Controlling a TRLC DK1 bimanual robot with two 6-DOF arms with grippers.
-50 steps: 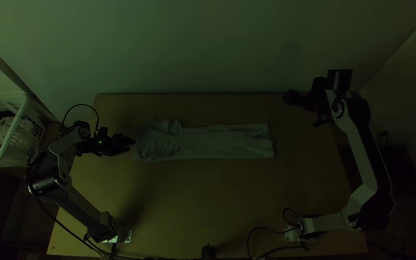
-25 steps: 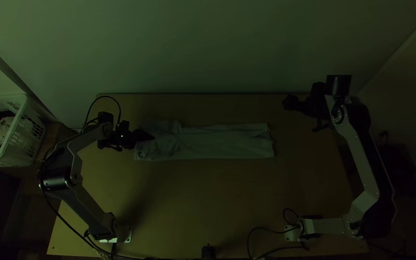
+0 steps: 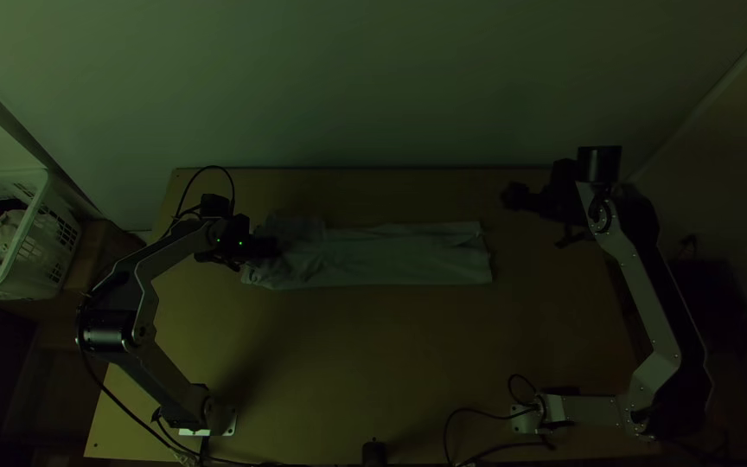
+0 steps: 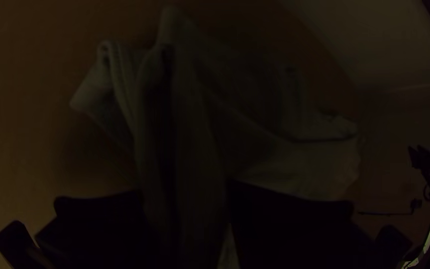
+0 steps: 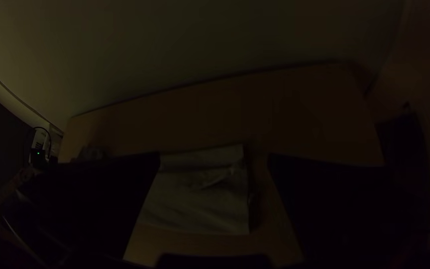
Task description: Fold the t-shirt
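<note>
The t-shirt [image 3: 408, 257] is showing matt cloth, the counter [image 3: 356, 355] is showing smooth wood, the basket [image 3: 36, 201] is looking plastic, and the right arm's links [image 3: 648, 294] are looking metallic.

Top view steeply down on table [image 3: 373, 346]

The t-shirt [image 3: 399, 255] is pale grey. The table [image 3: 347, 363] is yellow-brown. The basket [image 3: 23, 275] is white, with a slotted pattern. Both the left arm [image 3: 164, 372] and the right arm [image 3: 648, 294] combine silver-grey links with black joints. The indicator light [image 3: 240, 244] is green.
</note>
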